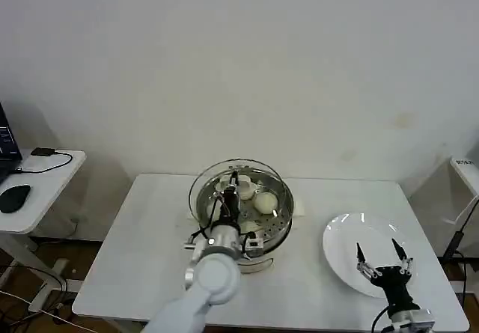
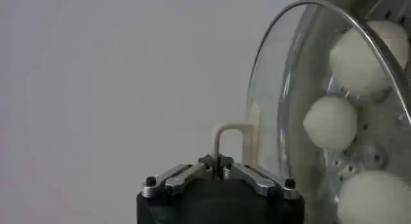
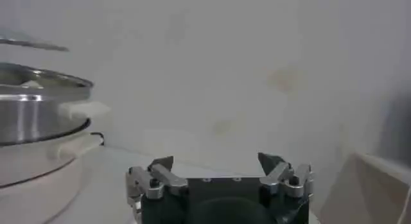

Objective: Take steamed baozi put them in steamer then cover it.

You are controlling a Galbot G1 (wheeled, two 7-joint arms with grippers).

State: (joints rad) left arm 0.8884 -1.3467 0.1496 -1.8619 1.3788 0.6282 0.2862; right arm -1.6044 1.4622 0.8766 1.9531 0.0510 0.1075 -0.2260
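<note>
The fingers of the left gripper (image 2: pixel 219 162) are drawn together on the pale handle of the cover (image 1: pixel 233 185), which we find held above the steamer (image 1: pixel 278 224) and not yet seated on it. In the left wrist view the glass disc stands clear of the pot's rim, with the handle pinched at its centre; in the right wrist view a strip of the cover's metal rim hangs apart from the steamer's top edge, so a gap remains.

Inside the steamer we count three steamed baozi (image 2: pixel 330 122) on the perforated tray through the glass; a fourth may lie hidden under the arm or the cover, and we cannot confirm it. The white plate (image 1: pixel 340 245) to the steamer's right carries no buns that we can see, so we judge the loading step complete or nearly so.

What is left, in our judgement: lower the cover level onto the rim and release the handle.

The right gripper (image 1: pixel 384 259) waits over the near part of the plate, well apart from the steamer, its fingers spread and holding nothing. Steamer and plate both stand on the white table (image 1: pixel 142 243).
</note>
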